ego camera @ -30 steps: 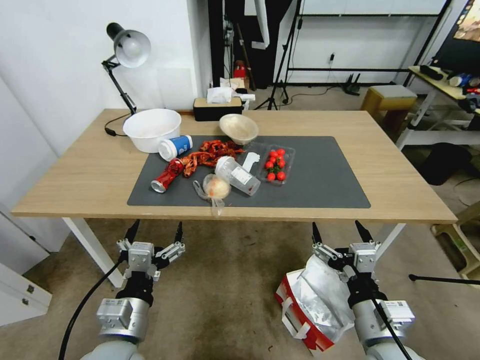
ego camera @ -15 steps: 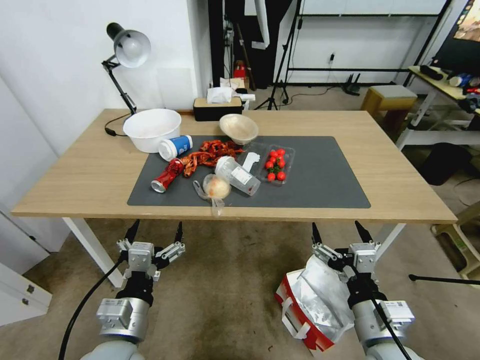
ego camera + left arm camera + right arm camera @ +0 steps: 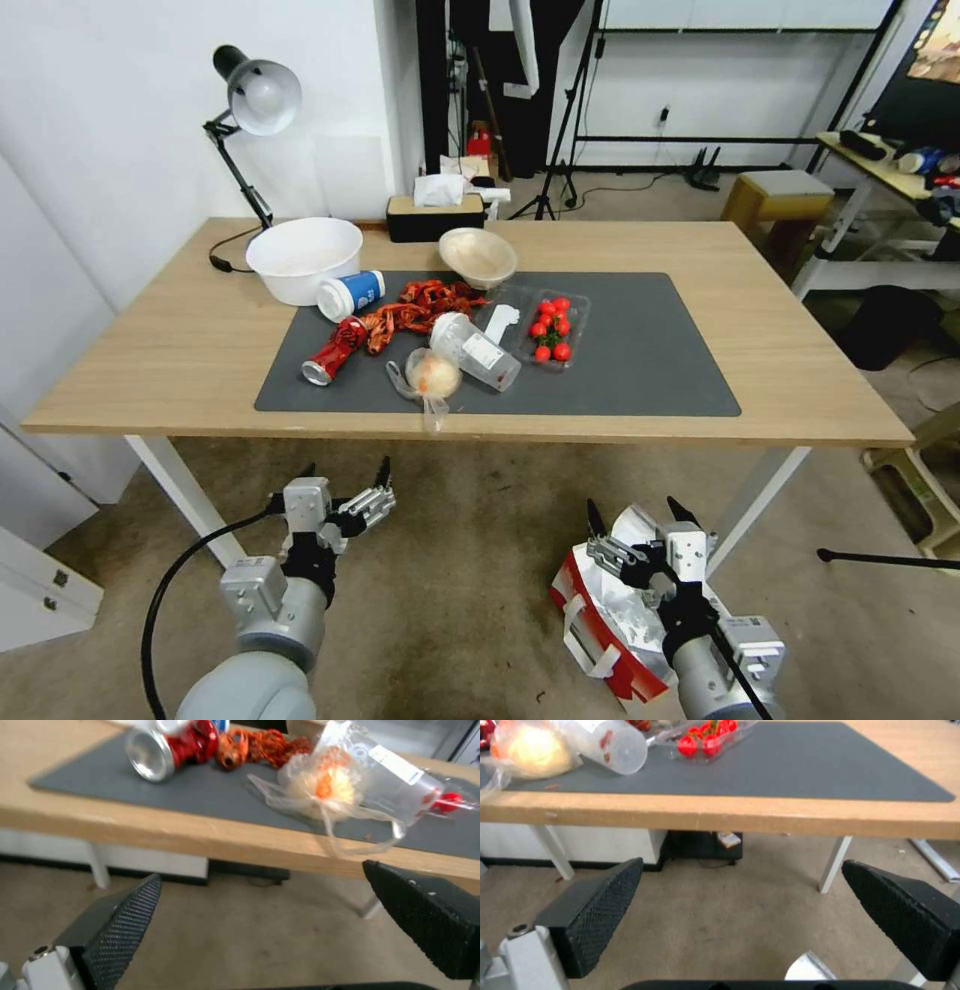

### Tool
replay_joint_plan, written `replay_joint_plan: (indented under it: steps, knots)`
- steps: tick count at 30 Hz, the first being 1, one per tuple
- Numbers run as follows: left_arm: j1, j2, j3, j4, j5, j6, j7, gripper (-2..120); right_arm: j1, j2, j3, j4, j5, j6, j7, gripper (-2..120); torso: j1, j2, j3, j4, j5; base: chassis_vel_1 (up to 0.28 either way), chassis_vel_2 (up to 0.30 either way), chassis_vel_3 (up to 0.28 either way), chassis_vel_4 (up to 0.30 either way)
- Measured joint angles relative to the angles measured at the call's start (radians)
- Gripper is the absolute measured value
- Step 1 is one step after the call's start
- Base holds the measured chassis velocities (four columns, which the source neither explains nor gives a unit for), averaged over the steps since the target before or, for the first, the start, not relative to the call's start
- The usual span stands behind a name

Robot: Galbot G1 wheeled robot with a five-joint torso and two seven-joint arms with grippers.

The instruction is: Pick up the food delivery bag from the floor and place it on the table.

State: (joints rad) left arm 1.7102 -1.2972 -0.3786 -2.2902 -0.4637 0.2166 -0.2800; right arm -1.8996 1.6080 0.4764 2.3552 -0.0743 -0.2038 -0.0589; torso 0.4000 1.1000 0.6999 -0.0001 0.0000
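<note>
Both arms have dropped lower and drawn back toward the robot since the earlier frame, and the left wrist has turned to the right; the items on the table [image 3: 800,330] have not moved. The right gripper [image 3: 636,512] now hangs directly over the food delivery bag [image 3: 625,620], jaws spread wide and holding nothing; whether a fingertip brushes the foil cannot be told. The left gripper [image 3: 343,470] is also wide open and empty, held above bare floor [image 3: 460,600] in front of the table's near edge. The bag stays where it was, on the carpet at the robot's right, below the table's front edge. It stands upright, its crumpled silver mouth facing up, red side with the handles facing left, long axis running from robot to table.
</note>
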Motion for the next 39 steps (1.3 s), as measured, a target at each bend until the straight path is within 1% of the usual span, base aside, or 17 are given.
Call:
replay_joint_plan:
  steps: [1,2,4,5,9,16,21,23,26,27,30,31,34,35,38,39]
  knots:
    - [0.0,0.0,0.0,0.0,0.0,0.0,0.0,100,0.0,0.0,0.0,0.0,0.0,0.0,0.0,100,0.0,0.0,0.0,0.0,0.0,0.0,0.0,0.0,0.0]
    - [-0.001,0.008,0.004,0.003,-0.028,-0.022,-0.004,100,-0.001,0.0,0.0,0.003,-0.001,0.003,0.001,100,0.0,0.0,0.0,0.0001,0.0,0.0,0.0,0.0,0.0]
    - [0.0,0.013,0.005,0.011,-0.049,-0.055,-0.002,100,-0.002,0.0,0.0,0.007,-0.002,0.01,0.003,100,0.0,0.0,0.0,0.0001,0.0,0.0,0.0,0.0,0.0]
    - [0.0,0.013,0.005,0.011,-0.049,-0.055,-0.002,100,-0.002,0.0,0.0,0.007,-0.002,0.01,0.003,100,0.0,0.0,0.0,0.0001,0.0,0.0,0.0,0.0,0.0]
    - [0.004,0.014,0.005,0.022,-0.06,-0.092,0.018,100,-0.006,0.0,0.001,0.018,-0.006,0.021,0.004,100,0.0,0.0,0.0,0.0001,0.0,0.0,0.0,0.0,0.0]
    - [0.009,0.013,0.006,0.031,-0.073,-0.116,0.034,100,-0.012,0.0,0.003,0.026,-0.013,0.03,0.004,100,0.0,0.0,0.0,0.0001,0.0,0.0,0.0,0.0,0.0]
    - [0.01,0.013,0.007,0.026,-0.081,-0.108,0.015,100,-0.014,0.0,0.004,0.027,-0.015,0.034,0.005,100,-0.001,-0.001,-0.001,0.0001,0.0,0.0,0.0,0.0,0.0]
    - [0.008,0.013,0.007,0.023,-0.086,-0.103,0.01,100,-0.015,0.0,0.004,0.027,-0.015,0.035,0.005,100,-0.003,-0.006,-0.003,0.0001,0.0,0.0,0.0,0.0,0.0]
    - [0.006,0.017,0.006,0.017,-0.097,-0.096,0.003,100,-0.018,0.002,0.003,0.029,-0.017,0.04,0.005,100,-0.013,-0.028,-0.015,0.0,0.0,0.0,0.0,0.0,0.0]
    - [0.006,0.017,0.006,0.017,-0.097,-0.096,0.003,100,-0.018,0.002,0.003,0.029,-0.017,0.04,0.005,100,-0.013,-0.028,-0.015,0.0,0.0,0.0,0.0,0.0,0.0]
    - [0.006,0.018,0.005,0.013,-0.1,-0.092,0.0,100,-0.021,0.002,0.003,0.03,-0.018,0.042,0.003,100,-0.022,-0.05,-0.027,0.0,-0.0001,0.0,0.0,0.0,0.0]
    - [0.006,0.018,0.005,0.013,-0.1,-0.092,0.0,100,-0.021,0.002,0.003,0.03,-0.018,0.042,0.003,100,-0.022,-0.05,-0.027,0.0,-0.0001,0.0,0.0,0.0,0.0]
    - [0.007,0.017,0.004,0.011,-0.1,-0.09,0.0,100,-0.021,0.002,0.002,0.031,-0.018,0.043,-0.001,100,-0.031,-0.071,-0.039,0.0,-0.0001,0.0,0.0,0.0,0.0]
    - [0.007,0.017,0.004,0.011,-0.1,-0.09,0.0,100,-0.021,0.002,0.002,0.031,-0.018,0.043,-0.001,100,-0.031,-0.071,-0.039,0.0,-0.0001,0.0,0.0,0.0,0.0]
    - [0.009,0.017,0.004,0.008,-0.099,-0.089,-0.001,100,-0.02,0.001,0.002,0.031,-0.018,0.047,-0.001,100,-0.041,-0.093,-0.051,0.0,0.0,0.0,0.0,0.0,0.0]
    - [0.009,0.017,0.004,0.008,-0.099,-0.089,-0.001,100,-0.02,0.001,0.002,0.031,-0.018,0.047,-0.001,100,-0.041,-0.093,-0.051,0.0,0.0,0.0,0.0,0.0,0.0]
